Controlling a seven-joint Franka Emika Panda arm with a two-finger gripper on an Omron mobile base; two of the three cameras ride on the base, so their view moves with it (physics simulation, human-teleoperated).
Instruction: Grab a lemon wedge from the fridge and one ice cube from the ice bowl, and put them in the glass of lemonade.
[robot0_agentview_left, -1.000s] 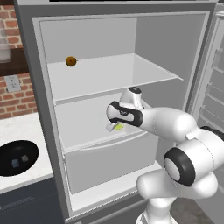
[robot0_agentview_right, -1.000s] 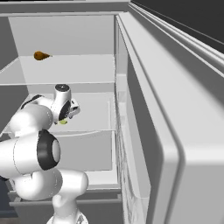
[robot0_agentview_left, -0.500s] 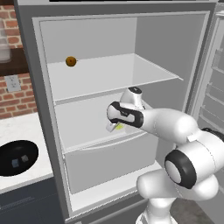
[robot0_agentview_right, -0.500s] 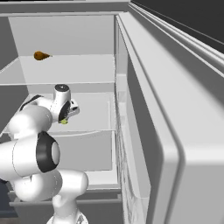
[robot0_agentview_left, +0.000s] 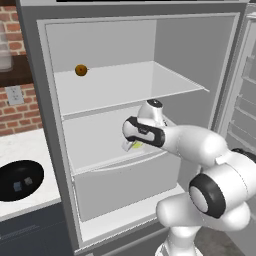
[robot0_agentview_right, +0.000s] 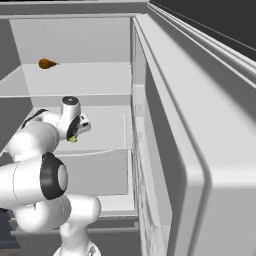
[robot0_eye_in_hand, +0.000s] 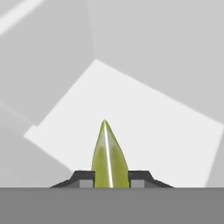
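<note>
The fridge (robot0_agentview_left: 50, 150) stands open, its door (robot0_agentview_right: 200, 165) swung to the right. My gripper (robot0_agentview_left: 134, 145) reaches onto the middle shelf (robot0_agentview_left: 95, 145) and is shut on the small yellow-green lemon wedge (robot0_eye_in_hand: 108, 159). In the hand view the wedge stands upright between the two dark fingertips (robot0_eye_in_hand: 83, 178). It also peeks out under the hand as a yellow-green bit, the lemon wedge (robot0_agentview_left: 136, 145) (robot0_agentview_right: 73, 139). The black ice bowl (robot0_agentview_left: 19, 180) sits on the counter at the left with ice cubes in it. The glass of lemonade is out of view.
An orange-brown pear (robot0_agentview_left: 81, 70) lies on the top shelf (robot0_agentview_left: 125, 85). A lower drawer (robot0_agentview_left: 125, 185) sits under the middle shelf. The brick wall (robot0_agentview_left: 17, 105) and pale counter (robot0_agentview_left: 20, 150) lie left of the fridge.
The gripper has closed from wide open onto the lemon wedge. The arm has stayed in place on the middle shelf.
</note>
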